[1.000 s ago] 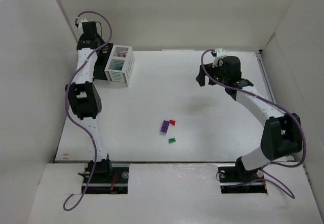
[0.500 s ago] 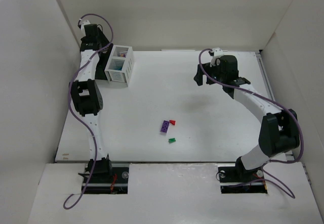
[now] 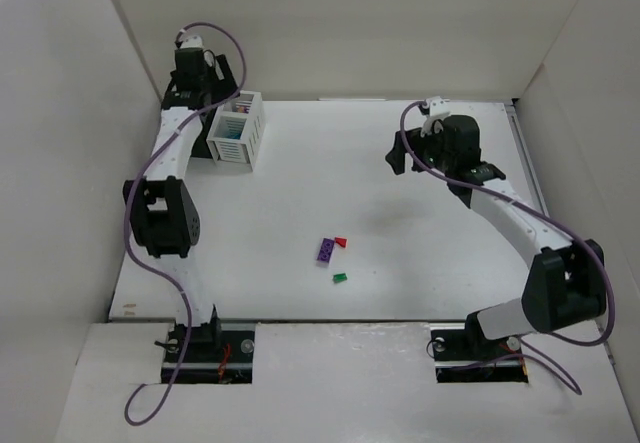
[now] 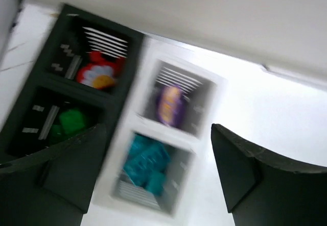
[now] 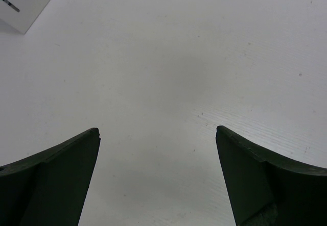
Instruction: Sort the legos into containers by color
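Legos (image 3: 326,251) are lying loose mid-desk (image 3: 400,213), left hand (image 4: 158,128) is hovering wide open above the containers (image 3: 256,135), right hand (image 5: 156,129) spreading wide over desk.

Loose legos (image 3: 326,251): purple, red, green; black bin (image 4: 76,92), white bin (image 3: 254,136) part-filled.

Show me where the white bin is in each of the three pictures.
Top external: white bin at the far left of the table.
Left wrist: centre, blurred, holding teal bricks.
Right wrist: just a slatted corner, top left.
Shared landmark: its slatted sides.
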### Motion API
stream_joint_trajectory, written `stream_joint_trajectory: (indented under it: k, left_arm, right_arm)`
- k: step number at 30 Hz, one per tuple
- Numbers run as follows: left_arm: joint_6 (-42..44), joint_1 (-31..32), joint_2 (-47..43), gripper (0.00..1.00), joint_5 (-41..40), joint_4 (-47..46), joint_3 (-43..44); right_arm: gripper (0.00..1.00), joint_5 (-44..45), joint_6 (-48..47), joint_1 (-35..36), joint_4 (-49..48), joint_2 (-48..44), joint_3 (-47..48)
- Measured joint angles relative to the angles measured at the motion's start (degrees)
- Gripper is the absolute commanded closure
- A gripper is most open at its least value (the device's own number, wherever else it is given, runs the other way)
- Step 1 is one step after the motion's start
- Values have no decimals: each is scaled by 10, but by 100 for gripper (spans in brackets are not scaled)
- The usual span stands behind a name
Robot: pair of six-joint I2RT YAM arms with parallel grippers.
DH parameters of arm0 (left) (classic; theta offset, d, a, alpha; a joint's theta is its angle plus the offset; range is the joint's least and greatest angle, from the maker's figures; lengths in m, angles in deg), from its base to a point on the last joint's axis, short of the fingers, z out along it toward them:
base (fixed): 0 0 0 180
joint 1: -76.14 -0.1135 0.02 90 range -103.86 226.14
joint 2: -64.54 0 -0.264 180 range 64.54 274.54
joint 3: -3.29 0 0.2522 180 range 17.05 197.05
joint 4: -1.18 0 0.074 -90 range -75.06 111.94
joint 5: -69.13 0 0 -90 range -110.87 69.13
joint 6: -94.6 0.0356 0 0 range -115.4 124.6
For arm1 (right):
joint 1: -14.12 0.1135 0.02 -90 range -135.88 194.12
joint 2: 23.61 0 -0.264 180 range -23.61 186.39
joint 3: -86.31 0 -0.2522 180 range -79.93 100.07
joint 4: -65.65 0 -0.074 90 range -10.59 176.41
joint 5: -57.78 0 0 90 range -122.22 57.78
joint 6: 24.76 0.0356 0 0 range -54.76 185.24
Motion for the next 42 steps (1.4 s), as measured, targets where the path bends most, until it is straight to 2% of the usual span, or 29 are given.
stream_joint_trajectory:
  k: [2,5,7,9,12,15,19,24,28,35,42]
  left_arm:
    - [38,36,-63,19,29,-9,-56]
    - [113,96,-155,14,129,-58,-174]
    - [172,136,-198,14,194,-70,-246]
    - [229,171,-209,15,240,-55,-280]
    - [307,220,-184,17,276,-15,-283]
    - [342,261,-157,17,297,2,-284]
    - [346,295,-152,17,299,-1,-313]
    - [334,364,-144,22,239,-10,-341]
    - [317,410,-133,22,230,-32,-371]
    - [288,409,-129,23,226,-62,-425]
    - [268,419,-113,27,225,-94,-439]
  right_arm:
    - [0,-3,-2,-1,-2,-17,-15]
    - [0,-16,-4,-5,5,-43,-44]
    - [0,-23,-7,-10,15,-59,-60]
    - [0,-30,-11,-15,24,-75,-74]
    - [0,-38,-16,-16,39,-104,-93]
    - [0,-46,-19,-16,51,-136,-113]
    - [0,-50,-25,-16,69,-178,-134]
    - [0,-52,-33,-16,79,-209,-141]
    - [0,-53,-34,-16,81,-229,-153]
    - [0,-54,-34,-16,94,-267,-174]
    - [0,-50,-33,-16,105,-288,-179]
